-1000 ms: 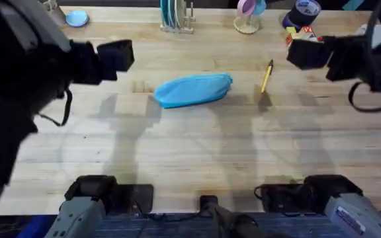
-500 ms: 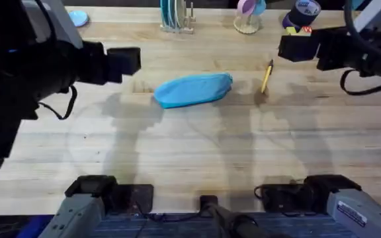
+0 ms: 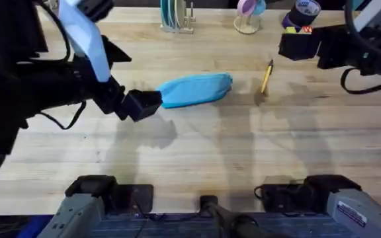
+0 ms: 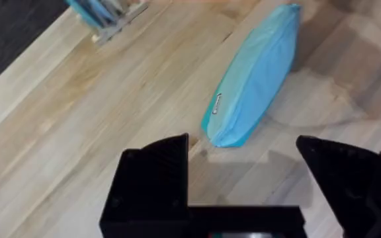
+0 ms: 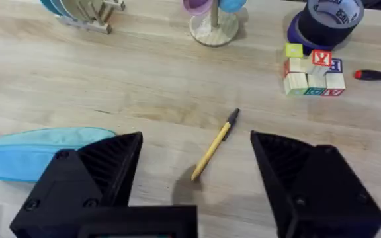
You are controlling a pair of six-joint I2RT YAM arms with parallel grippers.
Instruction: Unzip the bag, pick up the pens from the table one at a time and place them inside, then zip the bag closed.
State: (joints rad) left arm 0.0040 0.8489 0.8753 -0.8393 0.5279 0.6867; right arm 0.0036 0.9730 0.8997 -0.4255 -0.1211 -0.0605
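Starting at the left side of the surface [image 3: 197,145], we see our left gripper [image 3: 143,104] hovering well above the table, just beside the left end of the bag [image 3: 194,89]; in our left wrist view its two black fingers [image 4: 152,178] stand spread wide apart, pinching nothing, with the bag's near end lying between and just beyond them. The bag is a soft light blue pouch lying lengthwise near the middle of the surface, toward the far edge, and we can make out a small label near the end closest to the left gripper. We cannot tell whether its zipper is open or shut. Behind the bag, at the far edge, stands a rack of plates [image 3: 175,16], and a little further right a small stand with pink and blue cups [image 3: 249,14]. To the right of the bag, well apart from it, lies the pen [image 3: 266,75], yellow with a black tip pointing toward the far edge, resting flat on the wood. In our right wrist view the pen lies between the fingers [image 5: 94,173] of our right gripper [image 3: 295,45], which hovers above it with its fingers spread wide and empty. Near the far right corner we see a roll of dark tape [image 5: 325,21], a cluster of lettered blocks [image 5: 311,71] and a red-handled screwdriver [image 5: 376,75].
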